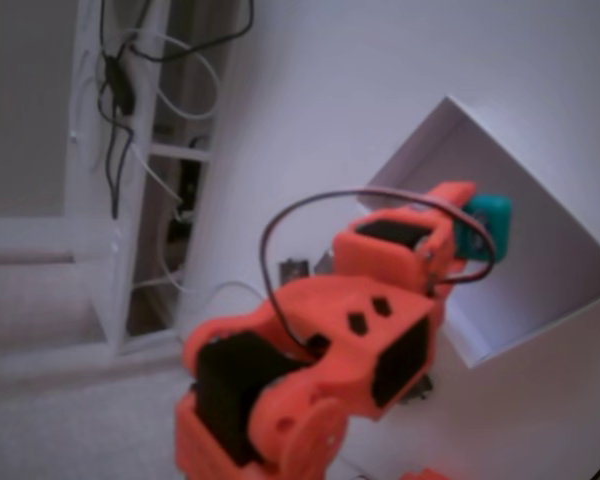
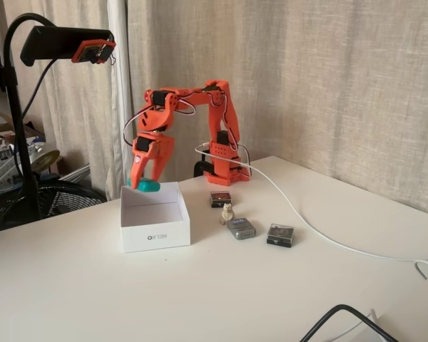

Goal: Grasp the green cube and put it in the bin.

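**Now the cube sits between my jaws, above the bin**

Right now my jaws (image 2: 147,182) are closed on the green cube (image 2: 149,186), which is pinched between my two orange fingers and sticks out a little past their tips. In a fixed view from behind my arm, the cube (image 1: 483,222) shows as a teal block at the very end of my jaws (image 1: 472,228), with the white floor of the bin (image 1: 570,262) spread beyond and beneath it.

Seen from the front, I hang pointing downward over the far left corner of the bin (image 2: 155,234), and the cube is level with the top of the rear wall or just above it; whether it touches the rim I cannot tell.

Off to the right of my jaws in that view, well apart from the bin, three small blocks lie on the desk (image 2: 221,292): a dark block (image 2: 220,199) nearest my base, a grey block (image 2: 241,228), and another dark block (image 2: 280,234). A white cable (image 2: 307,222) runs across the desk past them.
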`<state>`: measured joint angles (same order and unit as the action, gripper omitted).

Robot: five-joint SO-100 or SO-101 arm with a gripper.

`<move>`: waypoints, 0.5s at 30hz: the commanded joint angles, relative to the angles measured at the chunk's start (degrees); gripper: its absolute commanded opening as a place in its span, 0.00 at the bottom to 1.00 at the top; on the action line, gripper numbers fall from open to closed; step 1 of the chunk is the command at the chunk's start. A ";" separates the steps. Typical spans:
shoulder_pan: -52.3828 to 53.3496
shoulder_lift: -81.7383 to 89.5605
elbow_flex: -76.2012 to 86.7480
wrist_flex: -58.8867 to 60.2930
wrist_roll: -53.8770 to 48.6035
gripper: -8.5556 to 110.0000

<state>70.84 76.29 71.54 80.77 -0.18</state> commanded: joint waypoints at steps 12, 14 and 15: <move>-3.96 1.58 -2.55 -1.58 0.35 0.57; -6.24 3.25 -2.02 0.09 0.35 0.57; -7.65 4.13 -1.76 1.05 0.35 0.57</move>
<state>65.83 75.67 71.02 80.16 0.18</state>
